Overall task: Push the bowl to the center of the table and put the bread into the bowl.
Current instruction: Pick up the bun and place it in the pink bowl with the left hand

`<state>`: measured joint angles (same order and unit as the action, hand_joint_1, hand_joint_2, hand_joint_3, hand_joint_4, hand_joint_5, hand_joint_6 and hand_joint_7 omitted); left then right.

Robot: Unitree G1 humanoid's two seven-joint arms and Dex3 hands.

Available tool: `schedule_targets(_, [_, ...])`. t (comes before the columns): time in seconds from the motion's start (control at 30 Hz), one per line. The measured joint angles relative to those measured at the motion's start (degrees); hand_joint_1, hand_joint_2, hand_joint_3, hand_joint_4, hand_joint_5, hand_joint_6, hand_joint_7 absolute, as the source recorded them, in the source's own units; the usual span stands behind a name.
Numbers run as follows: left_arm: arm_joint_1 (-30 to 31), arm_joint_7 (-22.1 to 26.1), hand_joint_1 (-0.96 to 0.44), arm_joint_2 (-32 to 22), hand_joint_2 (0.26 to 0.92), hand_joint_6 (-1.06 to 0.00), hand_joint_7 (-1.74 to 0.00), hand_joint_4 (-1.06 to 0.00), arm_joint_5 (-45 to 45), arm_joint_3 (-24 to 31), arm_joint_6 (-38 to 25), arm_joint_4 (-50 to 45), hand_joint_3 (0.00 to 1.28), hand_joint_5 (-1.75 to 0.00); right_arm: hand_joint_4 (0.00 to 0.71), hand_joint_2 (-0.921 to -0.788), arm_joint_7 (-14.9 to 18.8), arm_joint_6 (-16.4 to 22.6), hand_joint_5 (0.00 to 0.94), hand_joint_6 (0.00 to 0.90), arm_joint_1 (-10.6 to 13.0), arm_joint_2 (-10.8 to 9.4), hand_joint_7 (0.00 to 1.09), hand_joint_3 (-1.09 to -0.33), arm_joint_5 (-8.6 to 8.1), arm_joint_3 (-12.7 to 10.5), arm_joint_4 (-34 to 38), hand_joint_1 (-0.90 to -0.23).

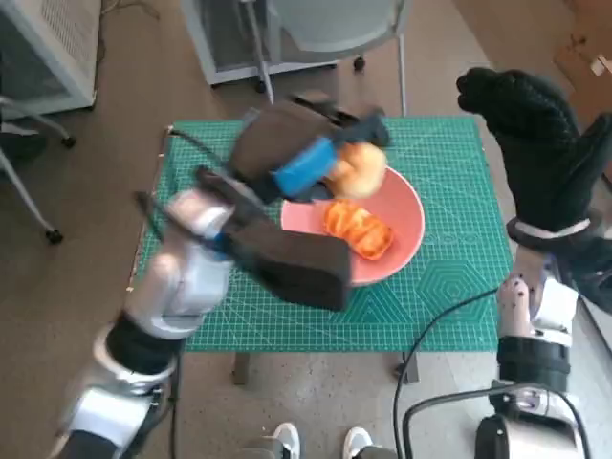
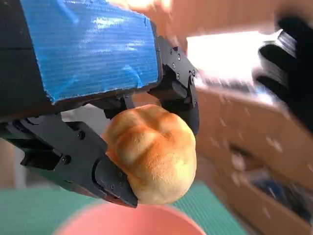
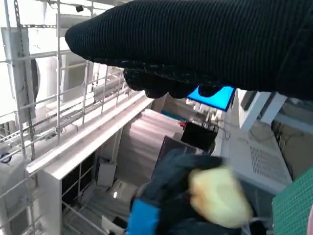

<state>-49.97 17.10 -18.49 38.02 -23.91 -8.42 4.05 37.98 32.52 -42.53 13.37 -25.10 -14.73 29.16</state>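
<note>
A pink bowl [image 1: 406, 234] is seen on the green cutting mat [image 1: 459, 172] that covers the table, roughly at the middle of the mat. An orange glazed pastry [image 1: 359, 229] is lying inside the bowl. A round golden bread roll [image 1: 358, 168] is gripped by the left hand [image 1: 304, 153], held above the far rim of the bowl; in the left wrist view the roll [image 2: 152, 154] is clamped between the black fingers [image 2: 105, 178] beneath the blue tape [image 2: 93, 44], with the bowl's rim [image 2: 127, 220] visible directly under it. The left hand is blurred in the head view. The right hand [image 1: 540, 143] is raised at the right edge of the table, well apart from the bowl; nothing is held in it, and the gloved fingers are seen extended rather than curled. In the right wrist view the glove [image 3: 220, 44] is shown across the top, with the blurred roll [image 3: 220, 198] and the left hand [image 3: 168, 205] below it. A chair [image 1: 325, 29] is standing beyond the table
</note>
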Motion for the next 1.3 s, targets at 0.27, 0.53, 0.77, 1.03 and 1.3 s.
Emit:
schedule_targets(0.27, [-0.66,-0.35,0.0,3.0,0.92,-0.67,-1.18,-0.77,-0.02,-3.02,5.23,11.97,0.01,-1.02,0.291,-0.921,0.03,0.01,0.002,0.377,0.18,0.33,0.0,-0.726,-0.16,-0.51,-0.25,-0.672])
schedule_targets(0.53, [-1.98,-1.78,0.0,3.38,0.92,-0.67,-1.19,-0.77,0.0,-3.11,8.5,21.26,0.01,-1.02,0.291,-0.921,-0.07,-0.14,0.002,0.382,1.07,0.36,0.01,-0.727,-0.44,-0.58,-1.81,-0.671])
schedule_targets(0.77, [-2.36,-2.08,0.0,4.2,0.92,-0.63,-1.14,-0.74,0.02,-2.95,6.75,23.96,0.04,-1.12,0.289,-0.921,-0.6,-0.31,0.0,0.382,1.25,0.36,0.0,-0.727,-0.43,-0.61,-2.67,-0.665])
schedule_targets(1.03, [-2.19,-0.17,-0.45,4.86,0.767,-0.22,-0.3,-0.18,1.14,-3.15,2.25,21.88,0.02,-0.14,0.289,-0.921,-1.2,-0.68,0.0,0.377,1.27,0.36,0.0,-0.723,-0.35,-0.65,-2.94,-0.668])
schedule_targets(1.3, [-1.87,-1.78,-0.81,2.71,0.878,-0.04,-0.12,-0.01,2.24,-3.28,5.68,19.45,0.03,-0.01,0.292,-0.921,-1.91,-0.71,0.002,0.372,1.17,0.4,0.0,-0.717,0.48,-0.59,-2.92,-0.686])
